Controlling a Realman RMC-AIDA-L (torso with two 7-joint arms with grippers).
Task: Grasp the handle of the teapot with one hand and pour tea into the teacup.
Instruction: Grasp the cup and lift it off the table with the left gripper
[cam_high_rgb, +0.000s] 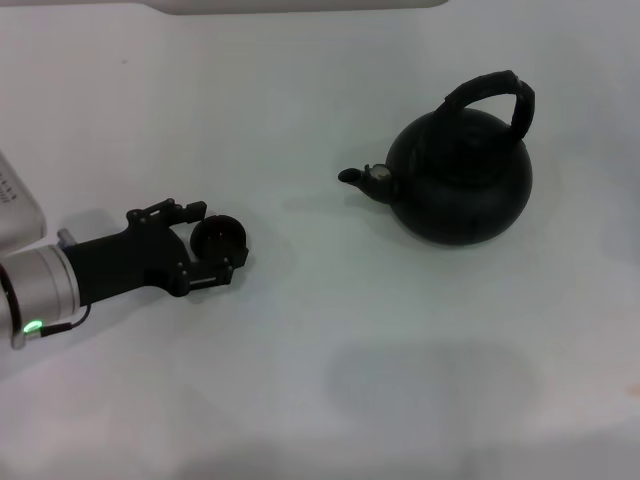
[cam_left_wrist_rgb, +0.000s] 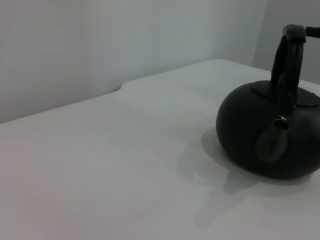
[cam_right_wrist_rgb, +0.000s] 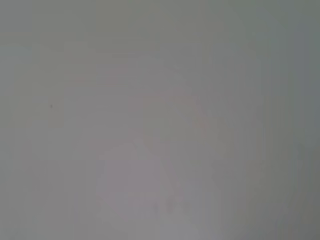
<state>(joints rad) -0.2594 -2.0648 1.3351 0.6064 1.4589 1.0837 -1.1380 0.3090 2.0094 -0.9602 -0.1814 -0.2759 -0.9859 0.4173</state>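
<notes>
Matte black, round teapot (cam_high_rgb: 460, 180): you see your left claw (cam_high_rgb: 205, 245) clenched around the teacup (cam_high_rgb: 218, 238) only from the head view.

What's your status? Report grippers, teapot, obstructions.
Left gripper closed around teacup, table left. Right gripper out of view. Teapot upright, handle free, spout facing teacup. Nothing between them.

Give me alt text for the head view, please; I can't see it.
The left gripper lies low on the white table, its fingers around the small black teacup. The black teapot stands apart on the right, spout toward the cup, handle untouched.
</notes>
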